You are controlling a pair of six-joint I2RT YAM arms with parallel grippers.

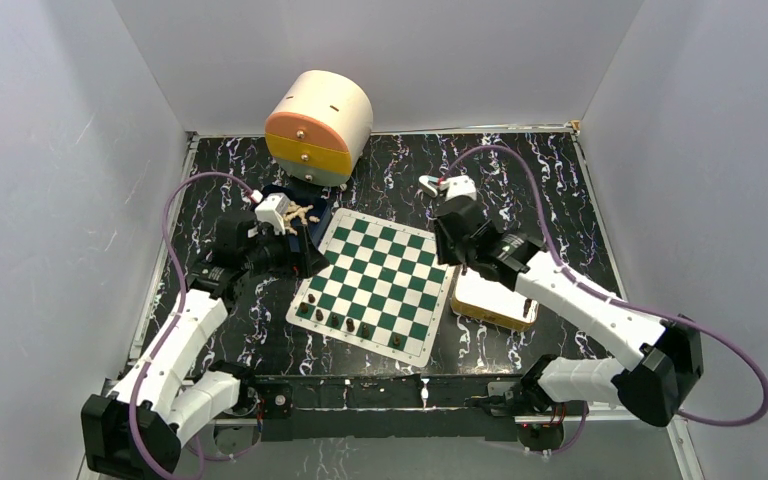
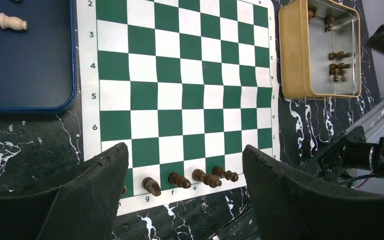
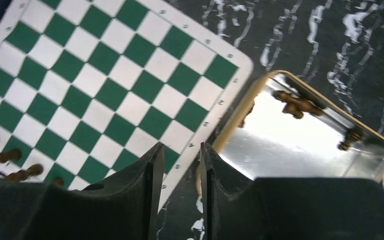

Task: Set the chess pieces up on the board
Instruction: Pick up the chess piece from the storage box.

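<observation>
**Left jaws.** Wide apart and empty. In the left wrist view the two black fingers [image 2: 95, 195] frame the near edge of the board [image 2: 180, 75], and nothing is held between them. The left arm [image 1: 185, 335] holds them over the desk [image 1: 530, 170] at the board's left side, near the blue tray [image 2: 25, 70].

**Right jaws.** Parted by a narrow gap, with nothing gripped. Their fingers [image 3: 125, 205] hang above the strip where the board's right edge runs beside the yellow tin [image 2: 291, 50].

**Board.** Lies flat on the desk between the two arms, turned slightly out of square with the desk edges.

**Dark pieces.** Seven dark pieces [image 1: 350, 325] are on the board, all along the side nearest the arm bases. In the left wrist view four of them occupy the edge row (the printed file letters g, f and e are legible beneath three). A fifth is partly hidden behind the left finger. Further loose dark pieces [image 2: 336, 62] lie on their sides inside the tin, which rests on the desk just beside the board's right edge.

**Pale pieces.** The pale pieces [image 2: 2, 20] lie on the blue tray, off the board's far left corner.

**Other items.** A round drawer unit [image 1: 318, 125] stands at the back of the desk, behind the tray.
</observation>
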